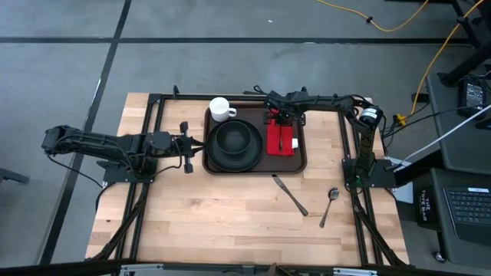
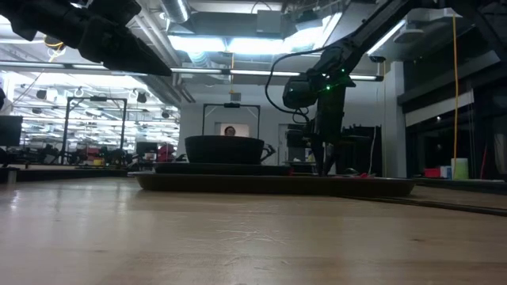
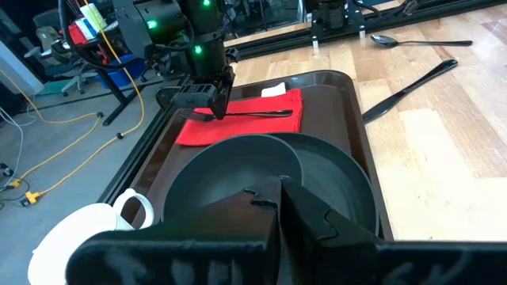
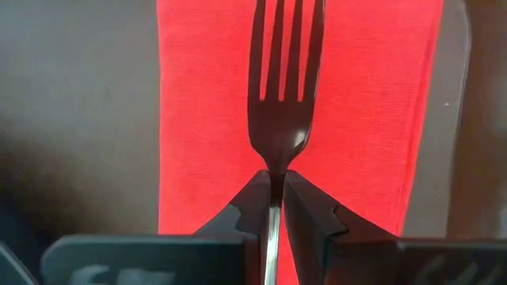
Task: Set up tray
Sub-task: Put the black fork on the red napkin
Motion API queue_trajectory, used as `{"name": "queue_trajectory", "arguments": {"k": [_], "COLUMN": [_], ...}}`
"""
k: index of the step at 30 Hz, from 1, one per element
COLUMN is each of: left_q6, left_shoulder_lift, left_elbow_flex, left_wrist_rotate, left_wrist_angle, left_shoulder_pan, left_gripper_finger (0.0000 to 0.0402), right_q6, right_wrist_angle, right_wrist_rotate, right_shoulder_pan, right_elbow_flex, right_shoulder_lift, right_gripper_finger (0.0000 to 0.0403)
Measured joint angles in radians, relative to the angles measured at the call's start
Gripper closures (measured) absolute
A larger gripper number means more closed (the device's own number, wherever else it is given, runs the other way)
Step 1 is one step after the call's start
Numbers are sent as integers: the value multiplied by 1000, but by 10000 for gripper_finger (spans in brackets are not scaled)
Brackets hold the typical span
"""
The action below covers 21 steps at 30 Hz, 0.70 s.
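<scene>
Holding a dark fork [image 4: 279, 103] by its handle, right hand [image 4: 273, 194] clenched on it directly over the red napkin [image 4: 364, 119] at the right end of the tray [image 1: 301, 157] — tines pointing along the napkin's long fold, so only a straight drop seems left. Left hand [image 3: 279, 207] shut on nothing, waiting just beside the tray's left rim, facing the black bowl [image 3: 238, 170]. Knife [image 1: 290, 195] and spoon [image 1: 329, 205] lying on the bench [image 1: 215, 222] — nearer the right arm.
</scene>
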Motion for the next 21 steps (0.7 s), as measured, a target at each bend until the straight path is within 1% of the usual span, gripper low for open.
{"name": "queue_trajectory", "arguments": {"k": [15,21], "left_q6": [0,-71], "left_shoulder_lift": [0,0], "left_elbow_flex": [0,0], "left_wrist_rotate": [0,0], "left_wrist_angle": [0,-1], "left_shoulder_pan": [0,0], "left_gripper_finger": [398,398], "right_q6": [-14,-5], "right_wrist_angle": [1,1], "right_wrist_rotate": [7,8], "right_shoulder_pan": [0,0], "right_elbow_flex": [0,0], "right_shoulder_lift": [0,0], "right_gripper_finger": [360,355]}}
